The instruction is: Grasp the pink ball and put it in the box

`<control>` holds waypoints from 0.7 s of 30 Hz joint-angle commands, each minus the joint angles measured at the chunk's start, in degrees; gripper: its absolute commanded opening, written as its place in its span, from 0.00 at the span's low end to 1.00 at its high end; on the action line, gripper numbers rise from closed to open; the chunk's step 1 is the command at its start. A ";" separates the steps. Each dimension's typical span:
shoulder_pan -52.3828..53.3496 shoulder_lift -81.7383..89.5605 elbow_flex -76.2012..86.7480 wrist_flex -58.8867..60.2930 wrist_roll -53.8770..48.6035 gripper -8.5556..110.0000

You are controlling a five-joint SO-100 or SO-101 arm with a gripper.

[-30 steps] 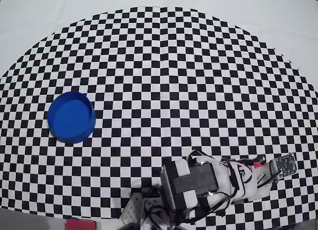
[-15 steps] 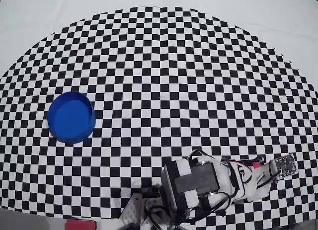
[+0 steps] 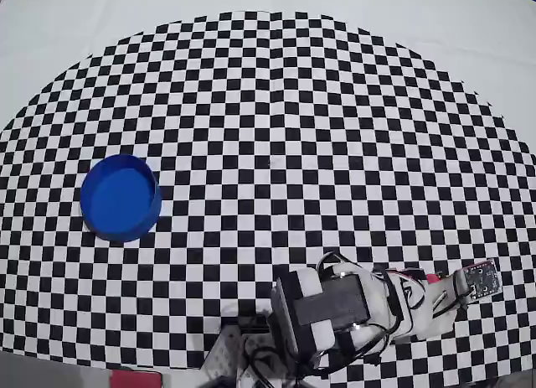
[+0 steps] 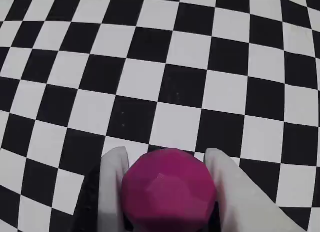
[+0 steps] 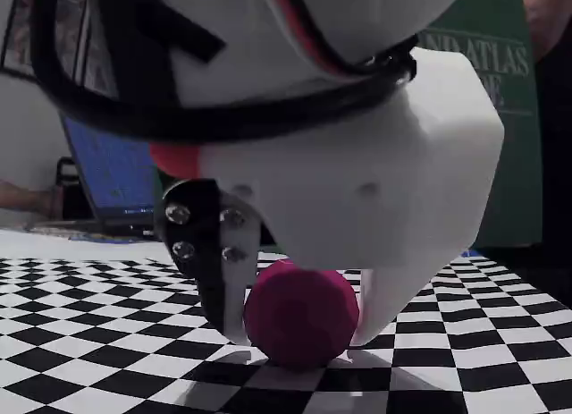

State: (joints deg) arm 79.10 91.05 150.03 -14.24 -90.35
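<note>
Hand [image 4: 165,159] grips pink ball [image 4: 169,192] between both fingers, low on checkered desk [image 4: 165,56]. Overhead view: ball hidden under arm; box [image 3: 121,197] sits well apart at left.

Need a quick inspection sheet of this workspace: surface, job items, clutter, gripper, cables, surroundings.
Surface: checkered mat, flat.
Job's things: pink ball on the mat between the fingers; blue box far left in the overhead view, empty.
Clutter: nothing seen on the mat.
Gripper: gripper low at the mat, fingers flanking the ball; firm contact cannot be told.
Cables: black cable looped on the arm.
Surroundings: laptop, green book behind.
</note>
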 commanded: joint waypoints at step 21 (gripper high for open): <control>0.88 12.48 -1.14 -0.97 0.53 0.07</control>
State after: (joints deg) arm 79.28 99.76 150.03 -14.24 -90.35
